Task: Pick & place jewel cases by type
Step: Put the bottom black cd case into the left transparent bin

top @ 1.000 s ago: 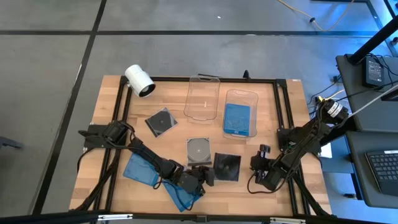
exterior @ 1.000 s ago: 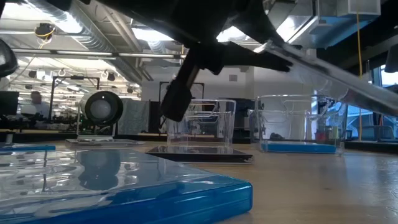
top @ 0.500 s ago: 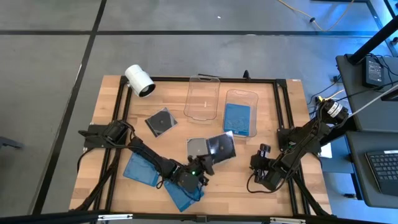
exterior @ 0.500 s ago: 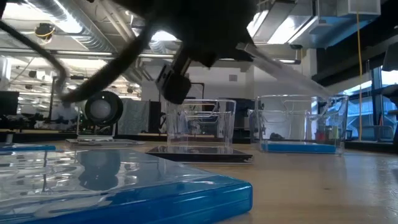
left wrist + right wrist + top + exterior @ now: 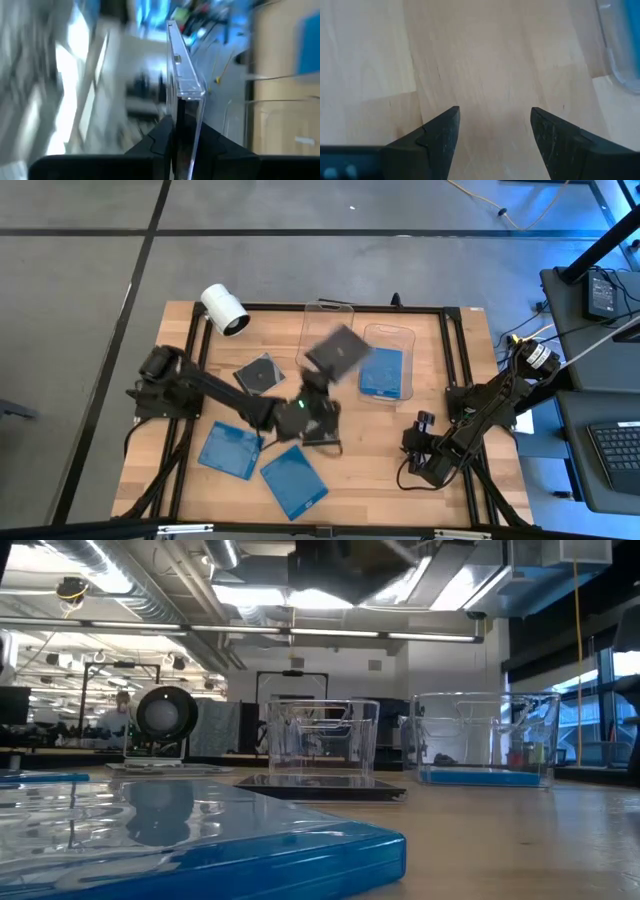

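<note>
Dark jewel case (image 5: 337,351) held in air by left gripper (image 5: 318,383), over the empty clear tub (image 5: 327,330).
L fingers (image 5: 162,142) are clamped tight on the case's edge; the case stands edge-on in wrist view and sticks out from the fingers toward the tubs. Empty tub lies directly under it, the tub with blue case (image 5: 383,366) just beside, so drop probably goes to the empty one. R gripper (image 5: 494,131) waits part open w/ nothing, low over bare table (image 5: 380,470), well apart.

Honestly can't make out any writing anywhere, no labels, brands or numbers on the cases, the tubs or anything else on the table.
</note>
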`<action>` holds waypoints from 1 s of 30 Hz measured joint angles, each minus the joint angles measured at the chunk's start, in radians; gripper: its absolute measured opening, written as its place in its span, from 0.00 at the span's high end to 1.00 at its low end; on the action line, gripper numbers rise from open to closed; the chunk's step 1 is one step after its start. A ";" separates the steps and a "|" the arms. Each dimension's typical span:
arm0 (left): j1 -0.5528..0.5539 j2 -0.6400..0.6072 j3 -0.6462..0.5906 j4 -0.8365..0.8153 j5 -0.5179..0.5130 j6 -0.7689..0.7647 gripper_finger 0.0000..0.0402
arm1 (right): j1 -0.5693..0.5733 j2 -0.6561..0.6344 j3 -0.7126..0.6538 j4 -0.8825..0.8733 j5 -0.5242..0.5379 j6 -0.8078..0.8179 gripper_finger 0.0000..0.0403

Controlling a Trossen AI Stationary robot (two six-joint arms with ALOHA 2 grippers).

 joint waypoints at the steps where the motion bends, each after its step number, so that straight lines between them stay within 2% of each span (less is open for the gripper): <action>1: 0.021 -0.017 -0.001 -0.010 -0.041 -0.094 0.89 | 0.000 0.000 0.000 0.000 0.010 -0.001 0.39; 4: 0.081 -0.041 -0.002 -0.056 -0.142 -0.342 0.90 | 0.000 0.000 0.000 0.000 0.019 -0.001 0.39; 8: 0.129 -0.037 -0.002 -0.145 -0.104 -0.389 0.91 | 0.000 0.000 0.000 0.002 0.020 -0.002 0.39; 13: 0.163 -0.007 -0.003 -0.242 0.064 -0.448 0.89 | 0.000 0.000 0.000 0.004 0.025 -0.001 0.39; 20: 0.223 -0.026 -0.003 -0.408 0.257 -0.624 0.89 | 0.000 0.000 0.000 0.008 0.033 0.000 0.39; 25: 0.276 -0.071 -0.003 -0.589 0.480 -0.777 0.90 | 0.000 0.000 0.001 0.010 0.033 -0.004 0.39; 30: 0.331 -0.084 -0.003 -0.679 0.727 -0.794 0.88 | 0.000 0.000 0.001 0.010 0.078 -0.005 0.39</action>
